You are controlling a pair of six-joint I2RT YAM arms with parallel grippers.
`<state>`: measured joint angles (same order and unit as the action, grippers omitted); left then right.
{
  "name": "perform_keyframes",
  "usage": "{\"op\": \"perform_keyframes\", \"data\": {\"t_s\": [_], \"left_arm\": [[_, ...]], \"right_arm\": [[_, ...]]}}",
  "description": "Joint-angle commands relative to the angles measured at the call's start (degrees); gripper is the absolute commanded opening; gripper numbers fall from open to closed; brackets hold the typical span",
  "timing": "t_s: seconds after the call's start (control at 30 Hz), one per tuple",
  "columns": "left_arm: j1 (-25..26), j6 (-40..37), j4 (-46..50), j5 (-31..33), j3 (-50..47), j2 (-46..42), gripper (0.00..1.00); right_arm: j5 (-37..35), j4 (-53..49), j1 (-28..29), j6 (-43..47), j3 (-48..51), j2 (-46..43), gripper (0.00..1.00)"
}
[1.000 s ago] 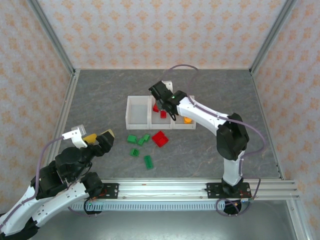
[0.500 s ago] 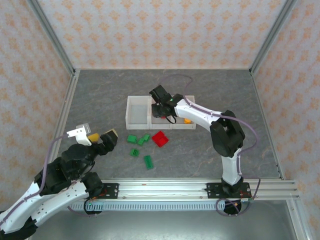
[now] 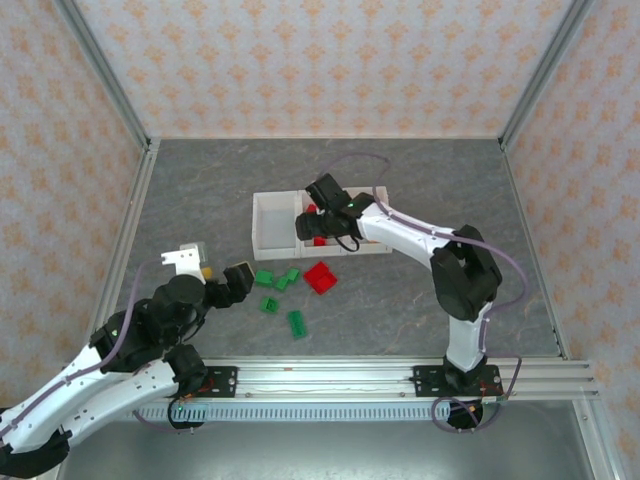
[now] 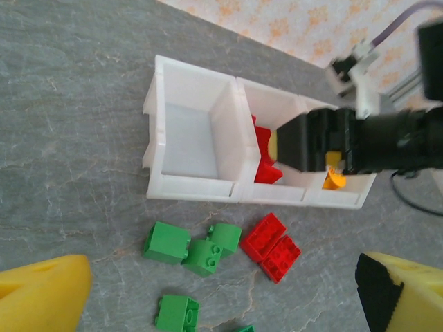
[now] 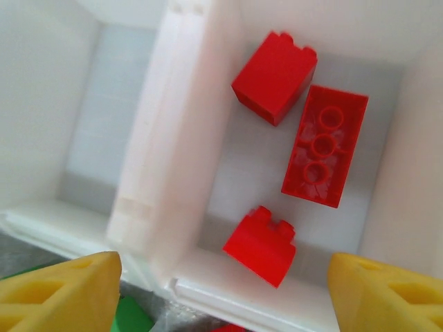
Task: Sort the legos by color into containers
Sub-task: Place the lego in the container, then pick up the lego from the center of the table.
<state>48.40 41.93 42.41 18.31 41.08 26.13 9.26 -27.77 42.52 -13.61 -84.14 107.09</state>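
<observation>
The right gripper hovers over the middle bin holding three red legos, fingers spread (the left gripper gapes too, to the left of the green legos).

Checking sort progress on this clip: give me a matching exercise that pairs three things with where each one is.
Things:
1. green legos
2. orange lego
3. right gripper

Places:
A. open, over the middle bin
B. inside the right bin
C. loose on the table

Pairs: 1-C, 2-B, 3-A
</observation>
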Motion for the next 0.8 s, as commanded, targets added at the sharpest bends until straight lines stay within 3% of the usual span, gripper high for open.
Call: {"op": "perform_keyframes", "data": {"t_s": [0.0,0.23,0.4,0.57,0.77], "left_arm": [[0.38,-0.53,-1.77,-1.53,-0.06,2.91,0.99],[0.42,2.40,-6.58,-6.77,-2.23,14.63,0.99],[0.38,2.38,-10.28,-6.60,-2.50,18.07,0.99],[0.38,0.34,-7.15,-2.02,0.38,15.78,0.99],[0.38,-2.61,-3.80,3.82,1.36,7.48,0.99]], "right_arm": [[-0.89,-0.09,-0.42,1.94,0.42,-5.74,0.79],[-1.97,-0.27,-0.42,3.56,4.94,-16.13,0.85],[0.45,0.16,-0.47,2.37,13.73,-23.06,0.89],[3.29,0.34,0.31,0.17,24.06,-26.85,0.93],[1.75,-0.28,6.42,0.66,28.85,-24.64,0.98]]}}
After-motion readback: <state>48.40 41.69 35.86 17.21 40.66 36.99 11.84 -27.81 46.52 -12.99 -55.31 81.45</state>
